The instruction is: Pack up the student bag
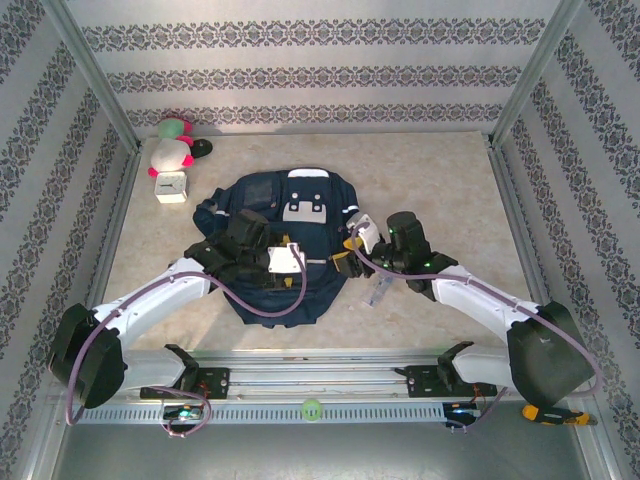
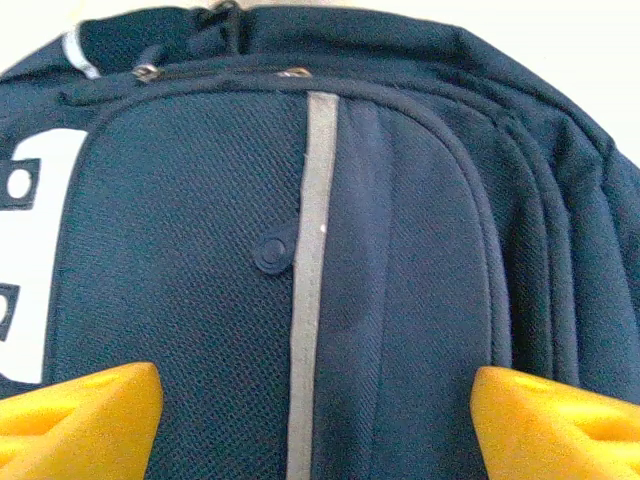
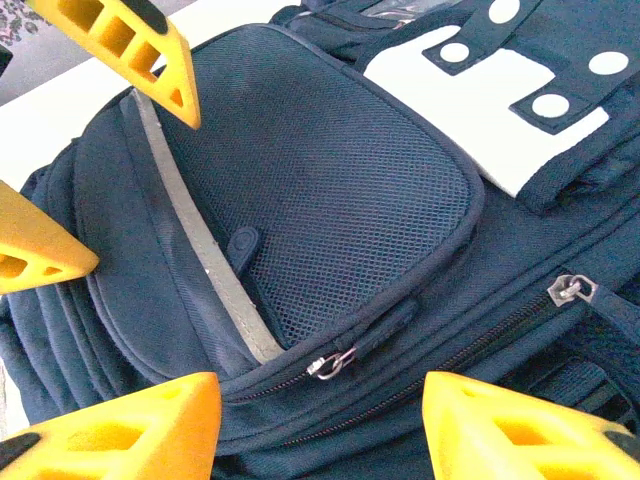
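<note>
odds and ends in the far left corner
a pink-and-white plush toy (image 1: 170,152) lies just beside a small white box (image 1: 172,187) on the beige table (image 1: 440,180).

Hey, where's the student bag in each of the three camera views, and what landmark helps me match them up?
Top external: the student bag lies flat at the table's centre.
Left wrist: the bag is seen close up, front pocket in the middle.
Right wrist: the bag sits at centre, pocket slanted.
Shared landmark: the light grey buckle patch, at the left edge in the left wrist view and upper right in the right wrist view.
</note>
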You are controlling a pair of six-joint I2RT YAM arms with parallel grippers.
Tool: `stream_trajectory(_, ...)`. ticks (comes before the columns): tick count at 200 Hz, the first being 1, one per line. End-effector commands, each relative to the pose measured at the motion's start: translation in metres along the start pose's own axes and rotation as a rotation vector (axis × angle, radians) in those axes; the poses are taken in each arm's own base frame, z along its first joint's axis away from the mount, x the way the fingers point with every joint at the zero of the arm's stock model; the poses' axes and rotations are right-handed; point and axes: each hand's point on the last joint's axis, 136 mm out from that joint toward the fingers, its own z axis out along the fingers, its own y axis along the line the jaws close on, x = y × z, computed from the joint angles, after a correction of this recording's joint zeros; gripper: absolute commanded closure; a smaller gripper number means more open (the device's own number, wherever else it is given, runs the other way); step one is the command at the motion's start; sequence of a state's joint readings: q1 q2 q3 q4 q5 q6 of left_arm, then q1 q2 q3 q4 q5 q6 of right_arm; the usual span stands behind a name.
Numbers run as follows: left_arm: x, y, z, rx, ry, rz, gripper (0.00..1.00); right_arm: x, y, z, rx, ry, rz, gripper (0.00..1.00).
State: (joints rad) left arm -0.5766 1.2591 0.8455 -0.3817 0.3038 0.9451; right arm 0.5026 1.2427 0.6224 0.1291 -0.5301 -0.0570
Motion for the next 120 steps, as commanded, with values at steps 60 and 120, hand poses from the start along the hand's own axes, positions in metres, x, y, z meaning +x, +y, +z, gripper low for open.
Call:
stream_trajectory(60, 0.032, -0.035, -0.002, 0.068, 0.138, 0.088, 0.15, -0.013, 0.022, 0.011, -0.007, 0.006, -0.221, 0.43)
stream_trajectory(120, 0.038, -0.01, 0.004, -0.111, 0.152, 0.09, 0.17, -0.015, 0.021, 0.013, -0.005, 0.003, -0.233, 0.42)
